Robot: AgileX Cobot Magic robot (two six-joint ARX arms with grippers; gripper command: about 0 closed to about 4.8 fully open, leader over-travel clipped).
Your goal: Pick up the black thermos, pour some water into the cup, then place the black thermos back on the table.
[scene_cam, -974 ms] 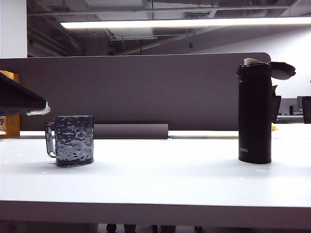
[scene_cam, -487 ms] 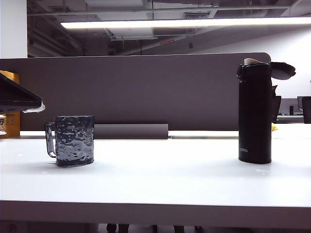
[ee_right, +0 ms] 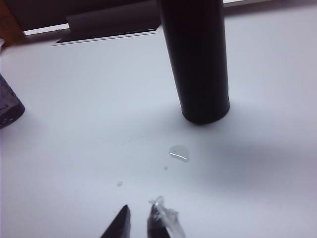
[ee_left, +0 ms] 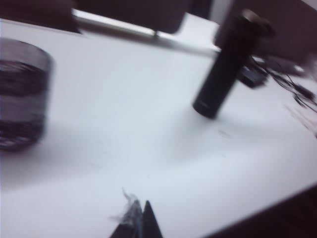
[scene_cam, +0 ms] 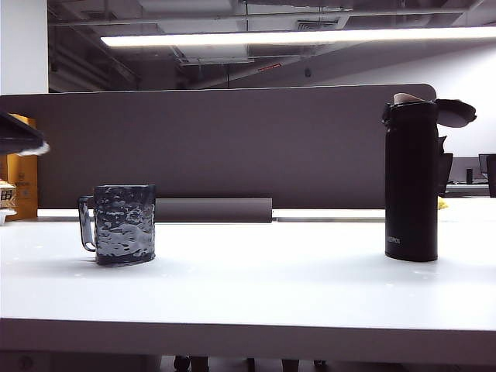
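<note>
The black thermos [scene_cam: 411,182] stands upright on the right of the table [scene_cam: 256,287], its flip lid [scene_cam: 456,112] hinged open. The cup [scene_cam: 124,225] sits on the left, handle pointing left. My left gripper [ee_left: 141,214] hovers shut and empty above bare table, with the cup [ee_left: 22,94] and thermos [ee_left: 225,69] well ahead of it; its dark, white-tipped end [scene_cam: 27,143] shows at the left edge of the exterior view, above the cup. My right gripper [ee_right: 140,214] has a narrow gap between its tips and holds nothing. It is a short way from the thermos [ee_right: 198,59].
A dark grey partition panel [scene_cam: 232,143] runs behind the table, with a low grey bar [scene_cam: 213,210] at its foot. A small water drop [ee_right: 179,152] lies on the table near the thermos base. Dark cables [ee_left: 290,84] lie beyond the thermos.
The left arm's dark end has slid leftward, almost out of the exterior view. The thermos and cup stay standing in place.
</note>
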